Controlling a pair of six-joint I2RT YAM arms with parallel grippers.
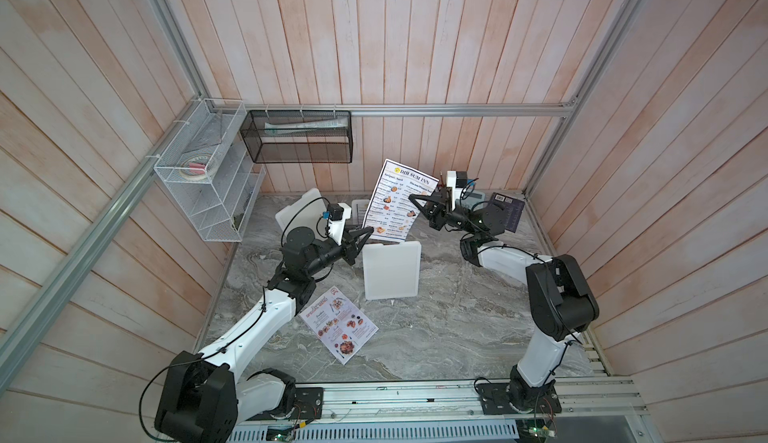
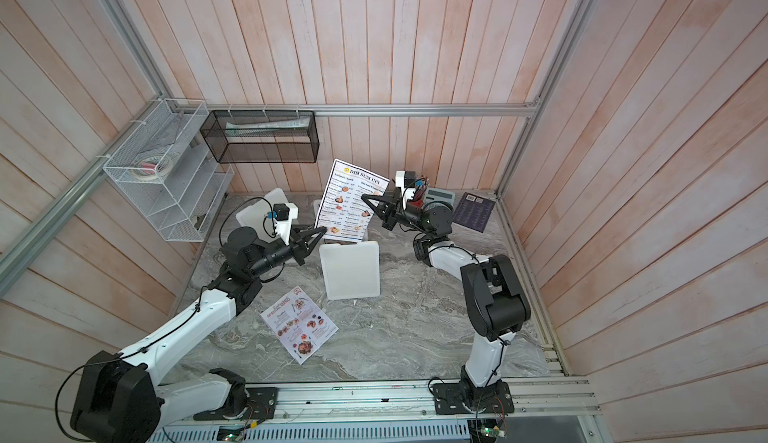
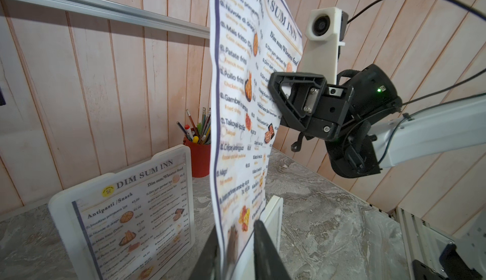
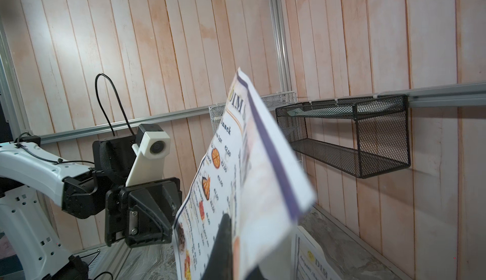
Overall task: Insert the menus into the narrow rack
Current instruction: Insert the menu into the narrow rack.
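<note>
Rail (image 1: 415, 395), marble tabletop (image 1: 457, 320), walls (image 1: 415, 46); right end effector (image 1: 411, 199) clamps menu (image 1: 395, 204); left end effector (image 1: 369, 233) unclear.

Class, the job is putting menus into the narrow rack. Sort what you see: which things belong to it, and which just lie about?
Job: held DIM SUM INN menu, second DIM SUM INN menu, Special Menu, standing white board (a menu holder, probably the narrow rack).
Lying about: pencil cup, purple booklet, calculator.

Both top views: standing white board (image 1: 390, 270) and suspended menu (image 1: 399, 202) obstruct desk (image 1: 457, 328) centre; marble lies open toward 5 o'clock.
</note>
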